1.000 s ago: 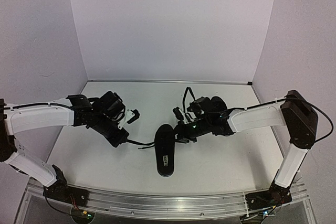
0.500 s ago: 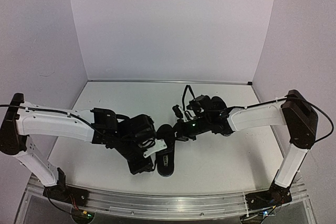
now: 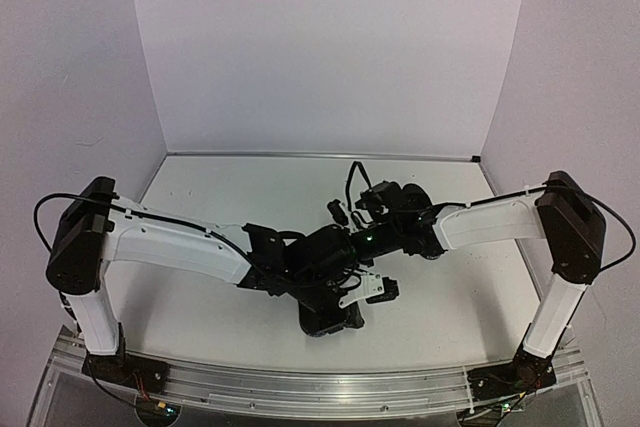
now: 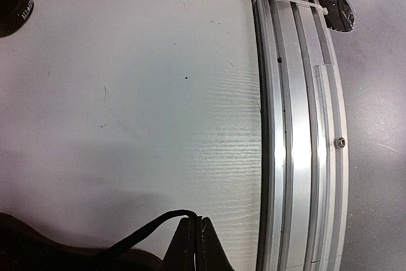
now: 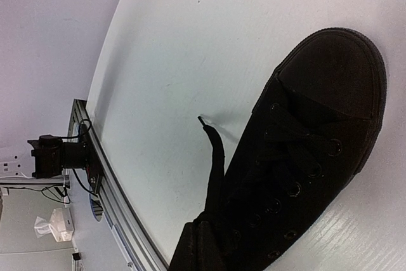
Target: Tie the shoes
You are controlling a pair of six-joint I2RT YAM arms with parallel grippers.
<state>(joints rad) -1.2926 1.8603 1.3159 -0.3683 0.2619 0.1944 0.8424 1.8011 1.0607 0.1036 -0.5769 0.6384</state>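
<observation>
One black shoe lies at the table's middle front, mostly hidden under my left arm. In the right wrist view its toe points up right and its laces show. My left gripper is right of the shoe, shut on a thin black lace that runs back to the shoe; its tips pinch the lace end. My right gripper is at the shoe's side, shut on the other lace, whose end sticks out past the fingers. A dark rounded shape behind my right forearm is part of my right wrist.
The metal rail of the table's front edge runs close to my left gripper. My right arm's base stands at the front right. A black thing with white lettering sits at the left wrist view's top left corner. Walls close the back and sides.
My left arm has swung from the left side across the shoe to its right, taking the lace with it. My right arm has stayed still.
</observation>
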